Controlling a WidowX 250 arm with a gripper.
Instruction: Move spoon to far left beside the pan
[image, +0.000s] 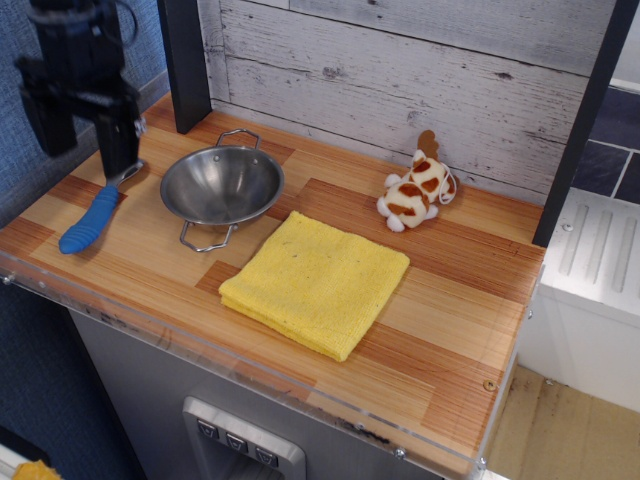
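The spoon (92, 216) lies flat on the wooden counter at the far left, its blue ribbed handle pointing toward the front-left corner and its silver bowl partly hidden behind my fingers. The steel pan (221, 184) sits just right of it, wire handles pointing to the back and front. My gripper (84, 132) hangs above the spoon's bowl end, raised off the counter, fingers (118, 140) spread apart and holding nothing.
A folded yellow cloth (315, 281) lies in the counter's middle front. A small brown-and-white plush animal (415, 192) sits by the back wall. A dark post (186, 62) stands behind the pan. The counter's front edge (150, 322) has a clear plastic lip.
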